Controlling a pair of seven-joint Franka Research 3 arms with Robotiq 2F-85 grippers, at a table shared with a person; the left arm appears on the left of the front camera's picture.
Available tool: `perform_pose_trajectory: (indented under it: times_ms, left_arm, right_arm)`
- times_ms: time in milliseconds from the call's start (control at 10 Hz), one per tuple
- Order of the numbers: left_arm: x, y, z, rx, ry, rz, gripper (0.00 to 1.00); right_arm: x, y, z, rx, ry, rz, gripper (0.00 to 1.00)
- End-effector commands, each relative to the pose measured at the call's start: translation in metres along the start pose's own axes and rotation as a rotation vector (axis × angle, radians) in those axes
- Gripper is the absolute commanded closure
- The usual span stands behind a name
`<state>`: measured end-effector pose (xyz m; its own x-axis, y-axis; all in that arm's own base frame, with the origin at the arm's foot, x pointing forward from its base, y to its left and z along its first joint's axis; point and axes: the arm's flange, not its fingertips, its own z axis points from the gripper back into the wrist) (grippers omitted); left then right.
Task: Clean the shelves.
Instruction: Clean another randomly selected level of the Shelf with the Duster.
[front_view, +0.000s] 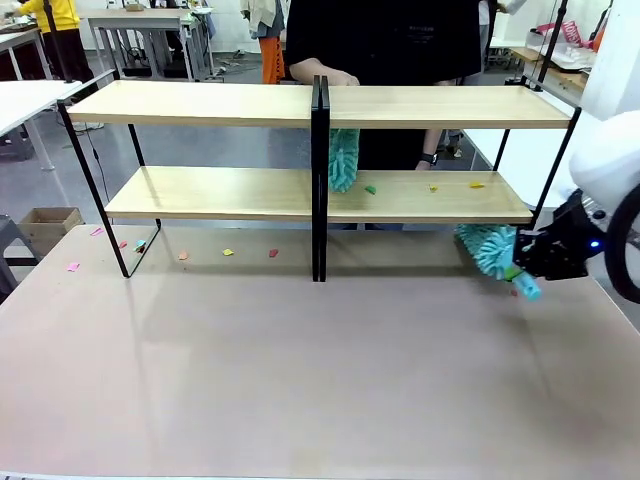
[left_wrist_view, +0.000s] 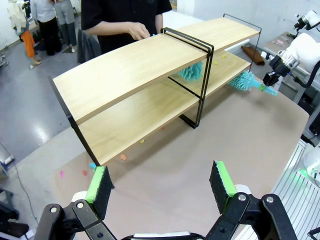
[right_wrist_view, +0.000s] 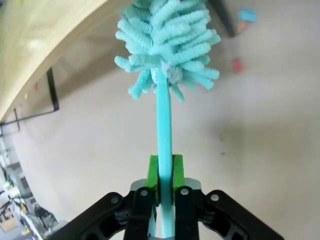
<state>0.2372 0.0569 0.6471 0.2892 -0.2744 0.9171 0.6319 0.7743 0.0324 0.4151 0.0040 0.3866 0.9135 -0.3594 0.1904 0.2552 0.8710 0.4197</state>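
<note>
the right gripper (front_view: 522, 268) is squeezed tight on the thin handle of a teal duster (front_view: 487, 247). the left gripper (left_wrist_view: 162, 182) has its fingers wide apart, with nothing between them.

the shelves (front_view: 210, 103) stand just past the duster's fluffy head and stretch far off to that gripper's left. the fluffy head sits lower than the bottom board, near its right end and close to a thin black leg (front_view: 560, 160).

things could go wrong here. if the arm lifts straight up, the fluffy head may bump the board from under, or snag on the leg and push the rack. the little paper bits (front_view: 370, 188) lie on the bottom board, above and to the left of the fluffy head. a fast sweep could just flick them down onto the table (front_view: 300, 400). a second duster (front_view: 343, 158) hangs by the middle post, far to the gripper's left, so a long sweep could run into it.

the shelves lie long from side to side, across the way the duster handle points. the boards look flat and level, and the open front faces the grippers.
</note>
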Motion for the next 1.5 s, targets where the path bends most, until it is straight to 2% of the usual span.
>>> perform_pose_trajectory:
  times_ms: [0,500,700,1000,1200,1400]
  left_arm:
    - [-0.001,0.0,-0.001,-0.007,-0.006,0.001,0.0]
    - [-0.001,0.0,-0.001,-0.007,-0.006,0.001,0.0]
    - [-0.001,0.0,-0.001,-0.007,-0.006,0.001,0.0]
    - [-0.001,0.0,-0.001,-0.007,-0.006,0.001,0.0]
    - [-0.001,0.0,-0.001,-0.007,-0.006,0.001,0.0]
    - [-0.001,0.0,-0.001,-0.007,-0.006,0.001,0.0]
  right_arm:
    - [-0.026,-0.008,0.022,-0.07,0.003,-0.028,0.88]
    - [-0.055,0.007,0.039,0.086,0.05,0.086,0.88]
    - [-0.072,0.01,0.046,0.123,0.114,0.14,0.88]
    - [-0.09,-0.017,0.071,0.156,0.316,0.179,0.88]
    - [-0.102,-0.061,0.108,0.176,0.511,0.286,0.88]
    - [-0.107,-0.105,0.143,0.216,0.639,0.358,0.88]
